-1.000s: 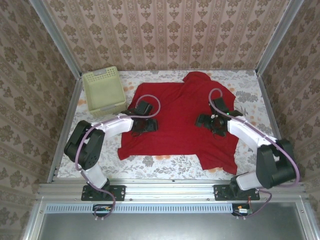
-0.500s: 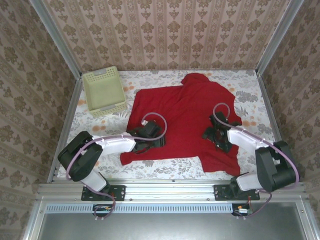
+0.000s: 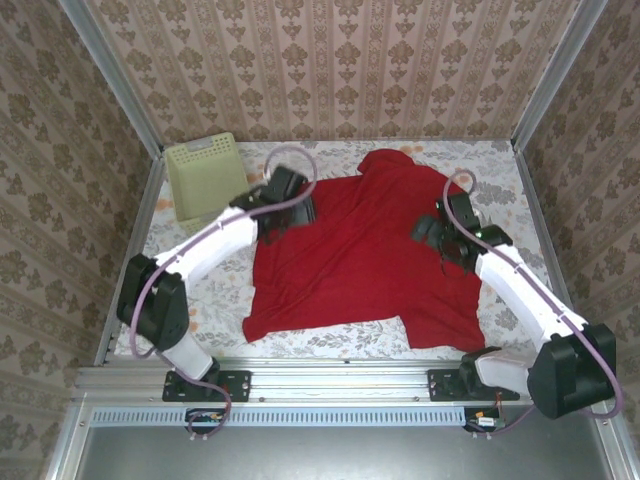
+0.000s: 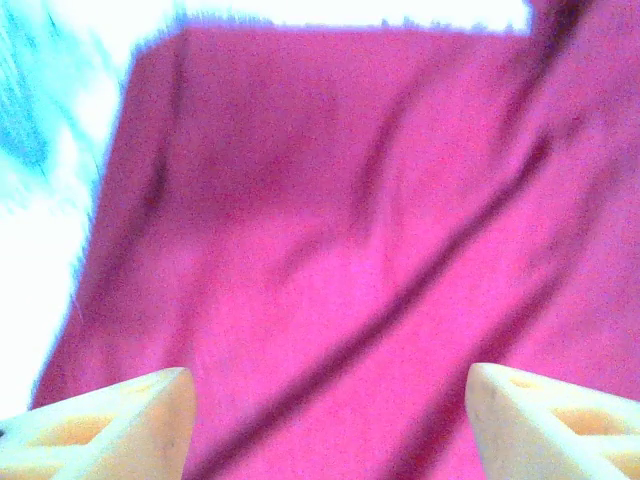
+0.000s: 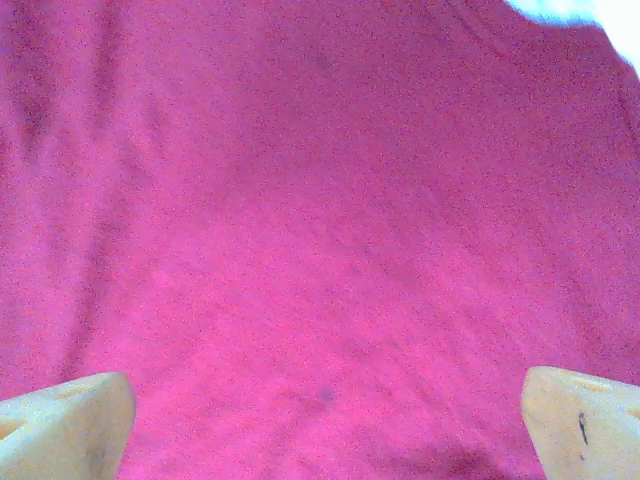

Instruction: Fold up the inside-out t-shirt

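We are looking at the inside-out t-shirt (image 3: 360,260) lying spread open and wrinkled across the middle of the table (image 3: 200,290), its long axis running roughly from left to right. The left arm (image 3: 215,245) is reaching out over the far-left corner of the cloth, just beside the pale basket (image 3: 205,180). The right arm (image 3: 520,290) is reaching over the far-right part, close to the right-hand edge. In both wrist views the fingers (image 4: 120,420) are standing wide apart with nothing between them, so we are reading both sets of jaws as apart and empty, with red cloth lying directly below and ahead of each. From the left wrist we are seeing the shirt's far hem and left edge meeting in a corner beyond the jaws. From the right wrist we are seeing almost unbroken cloth, with a sliver of table at the far right. We are judging that each arm is nearer its own side, and that the coming grasp is depending on bringing the jaws down onto these far corners. How high they are hanging above the cloth we cannot tell.
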Controlling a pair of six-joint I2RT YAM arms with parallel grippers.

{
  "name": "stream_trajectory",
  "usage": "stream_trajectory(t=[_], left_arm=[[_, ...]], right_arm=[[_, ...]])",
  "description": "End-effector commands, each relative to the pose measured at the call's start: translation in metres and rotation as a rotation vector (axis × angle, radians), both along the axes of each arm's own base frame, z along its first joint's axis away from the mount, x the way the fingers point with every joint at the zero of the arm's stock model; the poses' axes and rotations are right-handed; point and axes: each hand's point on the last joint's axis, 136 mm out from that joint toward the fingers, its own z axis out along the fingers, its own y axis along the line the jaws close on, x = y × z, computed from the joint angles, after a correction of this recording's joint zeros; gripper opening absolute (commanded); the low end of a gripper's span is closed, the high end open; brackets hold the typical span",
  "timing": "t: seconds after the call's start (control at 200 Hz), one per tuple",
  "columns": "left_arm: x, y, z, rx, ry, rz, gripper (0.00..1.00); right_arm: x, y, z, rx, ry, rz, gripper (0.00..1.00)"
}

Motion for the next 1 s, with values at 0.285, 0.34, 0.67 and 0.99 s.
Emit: stream_trajectory(t=[0.285, 0.34, 0.67, 0.99], left_arm=[[0.113, 0.04, -0.063, 0.379, 0.114, 0.036, 0.69], [0.121, 0.043, -0.073, 0.377, 0.136, 0.045, 0.69], [0.147, 0.062, -0.104, 0.397, 0.198, 0.058, 0.61], [0.155, 0.063, -0.135, 0.374, 0.264, 0.035, 0.51]], right_arm=[[0.138, 0.028, -0.008, -0.034, 0.017, 0.263, 1.0], [0.152, 0.026, -0.022, -0.005, 0.047, 0.253, 1.0], [0.169, 0.006, -0.103, 0.085, 0.249, 0.125, 0.97], [0.129, -0.043, -0.134, 0.121, 0.342, -0.078, 0.93]])
